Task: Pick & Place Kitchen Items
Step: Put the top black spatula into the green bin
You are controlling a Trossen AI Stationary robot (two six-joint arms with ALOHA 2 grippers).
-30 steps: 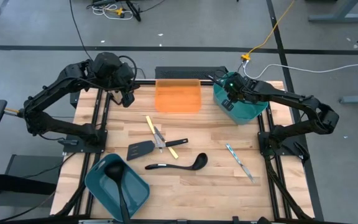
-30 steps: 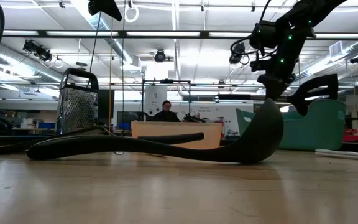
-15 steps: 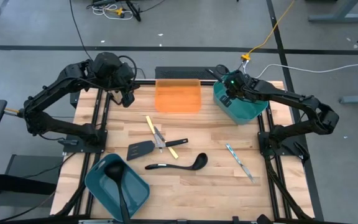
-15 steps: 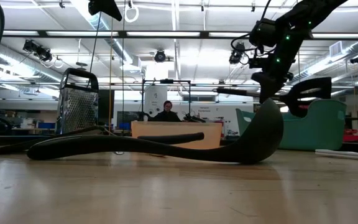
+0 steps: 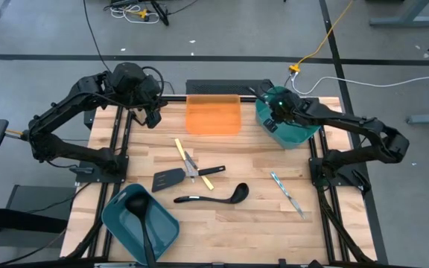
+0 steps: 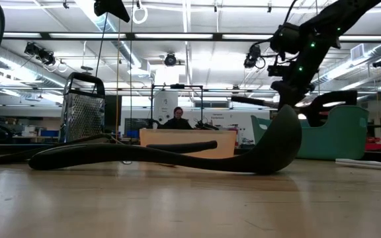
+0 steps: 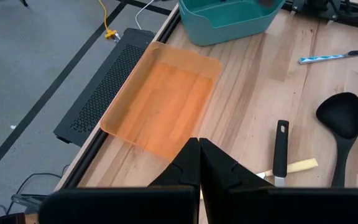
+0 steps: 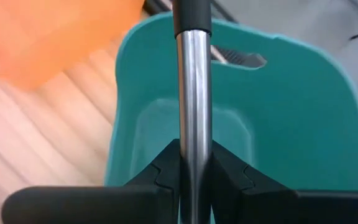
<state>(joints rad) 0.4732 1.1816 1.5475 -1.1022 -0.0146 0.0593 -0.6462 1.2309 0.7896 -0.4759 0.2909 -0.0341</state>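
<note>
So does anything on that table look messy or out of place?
A little. The ladle in the near teal bin sticks out over its rim. A spatula, a second ladle and some cutlery lie scattered at odd angles mid-table. The right gripper holds a utensil over the far bin. Nothing looks broken.

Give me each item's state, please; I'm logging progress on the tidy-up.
right gripper: shut on spatula, over the far teal bin
spatula: held, not yet released
left gripper: shut, empty
orange tray: empty
near teal bin: holds one ladle
second ladle: loose on table
</note>
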